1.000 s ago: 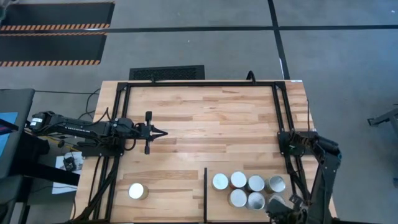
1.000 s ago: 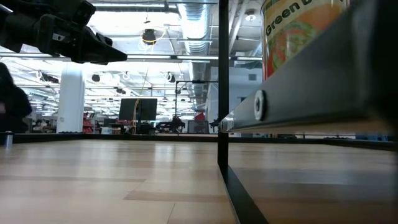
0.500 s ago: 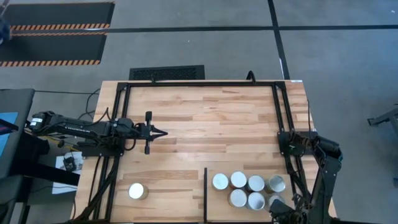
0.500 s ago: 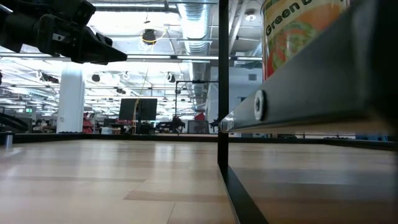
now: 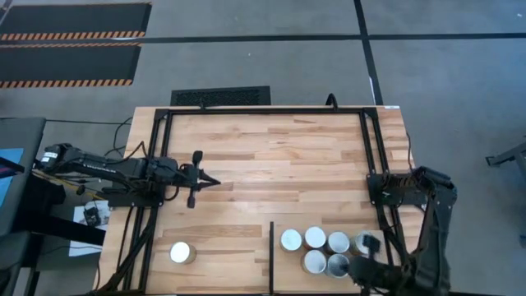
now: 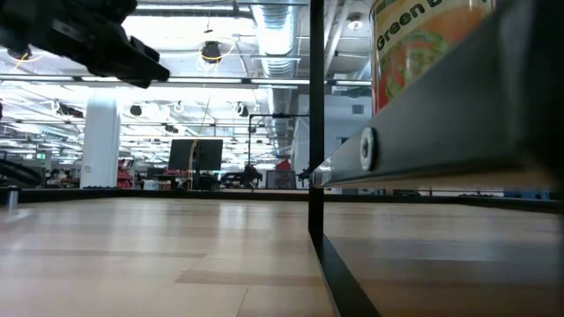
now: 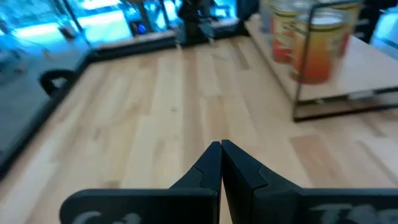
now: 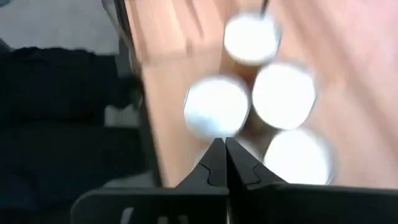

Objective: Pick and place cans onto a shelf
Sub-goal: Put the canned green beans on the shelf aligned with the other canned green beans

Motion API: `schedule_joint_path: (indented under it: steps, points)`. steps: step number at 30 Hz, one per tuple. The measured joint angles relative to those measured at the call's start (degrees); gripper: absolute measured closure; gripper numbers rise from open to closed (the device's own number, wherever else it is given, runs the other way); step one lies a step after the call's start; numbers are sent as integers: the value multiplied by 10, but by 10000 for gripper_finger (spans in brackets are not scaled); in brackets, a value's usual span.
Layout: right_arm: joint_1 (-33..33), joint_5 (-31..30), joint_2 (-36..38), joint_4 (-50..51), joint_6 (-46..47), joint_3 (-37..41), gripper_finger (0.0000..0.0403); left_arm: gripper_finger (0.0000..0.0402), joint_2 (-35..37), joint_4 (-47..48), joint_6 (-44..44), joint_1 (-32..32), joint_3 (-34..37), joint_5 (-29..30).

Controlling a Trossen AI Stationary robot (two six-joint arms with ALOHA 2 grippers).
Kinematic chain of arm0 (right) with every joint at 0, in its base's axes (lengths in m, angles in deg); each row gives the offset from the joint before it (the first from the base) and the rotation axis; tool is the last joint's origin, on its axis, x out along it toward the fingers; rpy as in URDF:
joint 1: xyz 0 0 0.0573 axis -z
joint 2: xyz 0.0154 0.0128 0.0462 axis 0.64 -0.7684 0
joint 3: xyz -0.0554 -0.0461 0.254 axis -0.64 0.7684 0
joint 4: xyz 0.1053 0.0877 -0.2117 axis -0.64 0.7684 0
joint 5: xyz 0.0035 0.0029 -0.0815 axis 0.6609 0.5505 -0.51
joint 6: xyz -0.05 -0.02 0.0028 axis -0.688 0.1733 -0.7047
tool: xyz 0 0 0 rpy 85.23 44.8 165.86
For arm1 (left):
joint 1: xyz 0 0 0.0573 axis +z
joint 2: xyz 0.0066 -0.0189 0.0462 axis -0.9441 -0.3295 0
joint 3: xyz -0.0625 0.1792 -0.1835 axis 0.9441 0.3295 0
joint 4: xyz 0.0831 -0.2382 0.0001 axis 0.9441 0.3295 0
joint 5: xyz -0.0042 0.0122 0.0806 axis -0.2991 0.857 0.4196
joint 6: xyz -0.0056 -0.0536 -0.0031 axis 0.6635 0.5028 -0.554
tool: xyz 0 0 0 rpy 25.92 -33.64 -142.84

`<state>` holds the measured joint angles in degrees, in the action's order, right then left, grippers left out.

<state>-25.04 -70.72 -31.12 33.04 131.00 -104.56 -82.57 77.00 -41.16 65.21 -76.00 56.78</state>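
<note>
From here I see my right end effector (image 5: 367, 268) hovering above the near right corner of the surface (image 5: 271, 156), directly over the cluster of cans (image 5: 327, 248) on the shelf (image 5: 283, 263). Its wrist camera shows the two fingers (image 8: 219, 163) pressed together tip to tip, gripping nothing, with four blurred white can tops just beyond them and spreading to either side. In the overhead view I count about six tops packed touching each other in two rows, the ones nearest the arm partly hidden by it.

The thin black divider bar (image 5: 271, 255) stands just to the left of that cluster, away from the right end effector. On the far side of the bar, well apart, a single can (image 5: 181, 252) sits alone on the open wood.

My left end effector (image 5: 210, 182) hangs over the left-middle of the surface, pointing toward the centre. Its fingers (image 7: 211, 165) are also fully closed and empty. Ahead of it and off to one side, its camera shows orange-labelled cans (image 7: 311, 43) behind the black frame tubing (image 7: 305, 74).
</note>
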Motion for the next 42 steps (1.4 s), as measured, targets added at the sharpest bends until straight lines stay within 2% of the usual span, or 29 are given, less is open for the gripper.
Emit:
schedule_joint_path:
  steps: [4,7,9,13,17,22,26,30,36,42]
  points:
    - [33,-68,31,-46,-170,20,400,400,0,55,20,-54,-31,37]
    - [69,-69,67,-131,-297,75,401,400,0,95,45,-98,-52,68]
    - [100,-48,101,-213,-376,132,401,400,-3,112,61,-127,-63,96]
    - [173,38,173,-425,-541,272,402,400,-7,142,90,-177,-80,142]
    - [262,160,238,-649,-707,407,402,400,-17,169,123,-213,-94,171]
    - [378,315,284,-841,-865,518,403,400,-45,200,156,-242,-120,189]
    - [457,397,296,-910,-944,556,403,400,-89,258,201,-260,-163,194]
    - [517,458,296,-939,-994,560,401,400,-150,337,268,-289,-230,195]
    - [568,508,291,-956,-1023,560,402,400,-257,472,373,-357,-352,215]
    - [582,511,291,-955,-1033,560,401,400,-362,593,514,-431,-460,214]
